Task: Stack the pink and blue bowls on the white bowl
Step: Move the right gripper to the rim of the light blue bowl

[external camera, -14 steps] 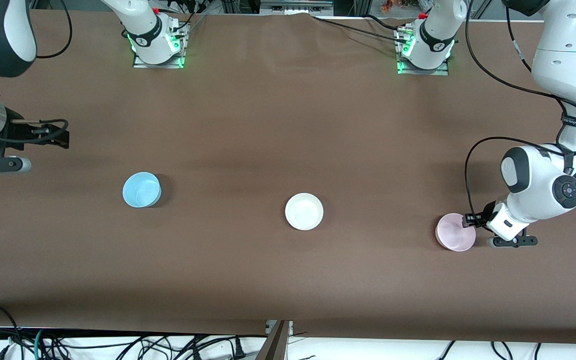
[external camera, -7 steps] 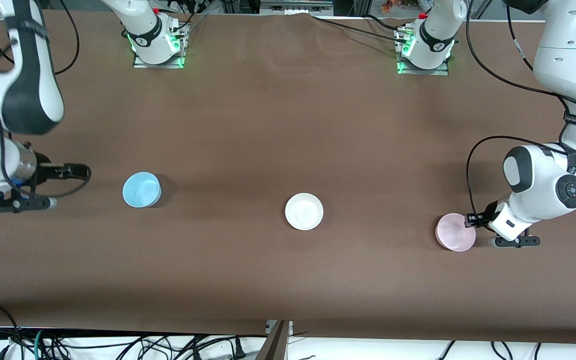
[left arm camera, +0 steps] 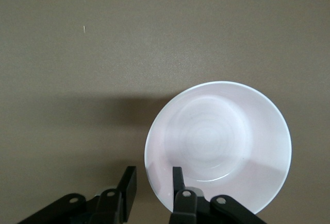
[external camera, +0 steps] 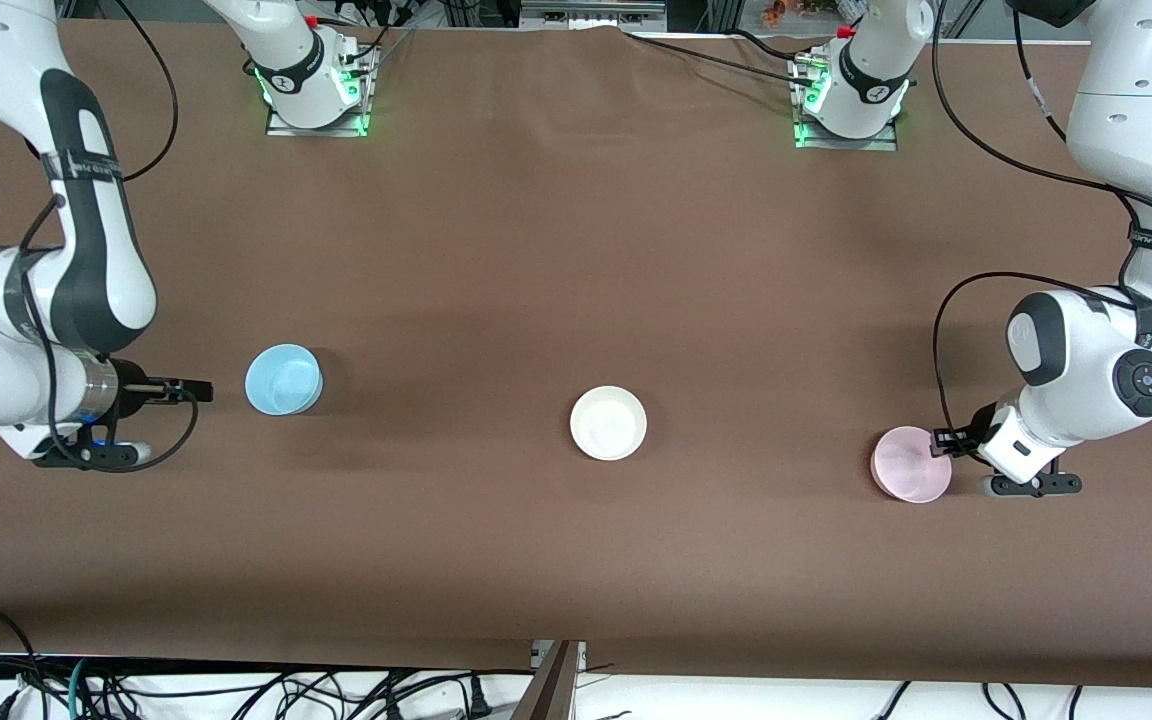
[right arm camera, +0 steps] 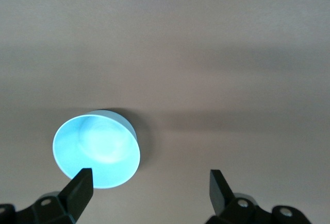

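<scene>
Since both coloured bowls must end on the white bowl (external camera: 608, 423), sitting mid-table between them makes sense: reachable by either arm. Nothing stacked yet, by the look of it.

At three o'clock from the white bowl in the front view, toward the left arm's end: the pink bowl (external camera: 908, 465). Already straddled at its three-o'clock rim by the left gripper (external camera: 941, 438). In the left wrist view, one finger inside the pink bowl (left arm camera: 221, 136), the other outside, left gripper (left arm camera: 153, 183) narrowly apart with a sliver of gap on the outer side. Not clamped, apparently. A rim pinch suits a thin wall with no handle.

At nine o'clock from the white bowl, toward the right arm's end: the blue bowl (external camera: 283, 379). Well apart from the other two. Approached from above at its nine o'clock by the right gripper (external camera: 198, 388), close but not touching. Seen from the right wrist, right gripper (right arm camera: 149, 188) spread wide, one fingertip lined up with the blue bowl (right arm camera: 95, 149) rim.

All three round, plain, glossy, alike in size, with shallow curved walls and faint rings in the base. Likely slick under the pads. Beneath them a matte brown table (external camera: 576, 250), slightly rippled near the bases.
</scene>
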